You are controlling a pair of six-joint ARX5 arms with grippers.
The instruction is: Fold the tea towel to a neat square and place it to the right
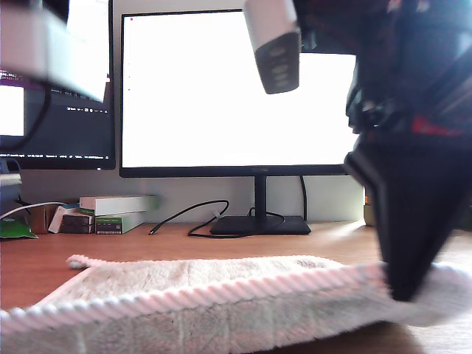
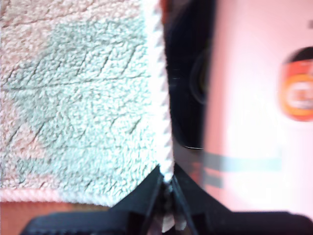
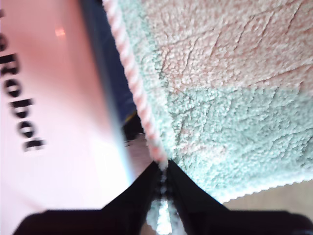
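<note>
Tea towel (image 1: 199, 299) lies partly on the wooden desk (image 1: 147, 240), its near edge held up off the surface, spanning almost the full width of the exterior view. My first gripper (image 2: 167, 196): black fingers (image 2: 142, 198) pinched together on the towel's corded edge, cord running straight into the tips, terry panel to one side of them. My second gripper (image 3: 163, 183): same story, fingers (image 3: 142, 193) clamped on the cord at a towel corner. Exterior view shows one black gripper (image 1: 405, 284) planted on the towel at that view's right; can't tell from the wrist views which arm it is.

Towel: fluffy off-white/pinkish terry, faint quilted diagonal lines, pale grey-green patches, twisted ribbed cord border. Behind it on the desk: monitor (image 1: 236, 88) on a black stand, loose black cable (image 1: 188, 217), stacked boxes (image 1: 114, 212) toward the exterior view's left.
</note>
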